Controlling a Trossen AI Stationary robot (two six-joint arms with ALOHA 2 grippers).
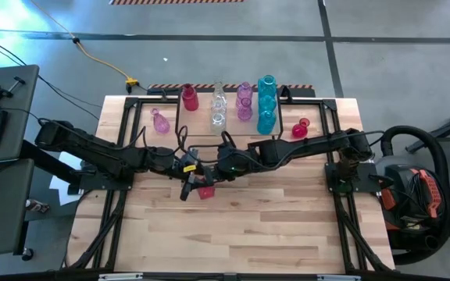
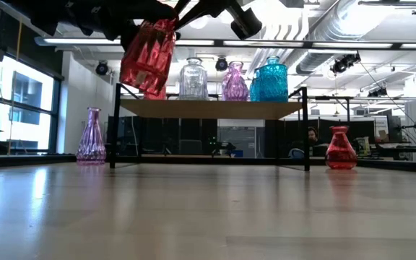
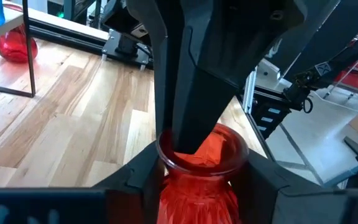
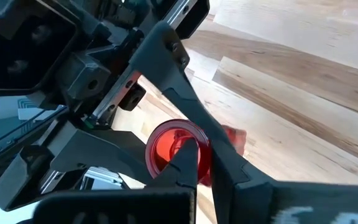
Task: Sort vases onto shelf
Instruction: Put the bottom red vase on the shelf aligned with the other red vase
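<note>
A red vase (image 2: 149, 61) hangs tilted above the table's middle, with both grippers on it. My right gripper (image 4: 204, 163) is shut on its mouth. My left gripper (image 3: 201, 186) comes from the table's left and has the vase's neck between its fingers. The shelf (image 2: 211, 108) stands at the far side and bears a red vase (image 1: 189, 97), a clear one (image 2: 193, 79), a purple one (image 2: 235, 81) and teal ones (image 2: 269, 81), all upright on their bases. My left gripper has its two fingers (image 3: 135, 183) against opposite sides of the red vase's neck (image 3: 166, 190), just under the rim. It comes nearly level from the table's left. The vase is lifted clear of the table. My right gripper pinches the vase's rim (image 4: 166, 134), one finger (image 3: 185, 93) reaching down inside the mouth and the other outside the wall. It slants down from the table's right. The vase hangs tilted below it, clear of the table.
A pink-purple vase (image 2: 91, 137) stands on the table left of the shelf, and a bulbous red vase (image 2: 340, 148) right of it. The table's near half (image 1: 233, 234) is bare wood. Black frame rails (image 1: 119, 195) run along both sides.
</note>
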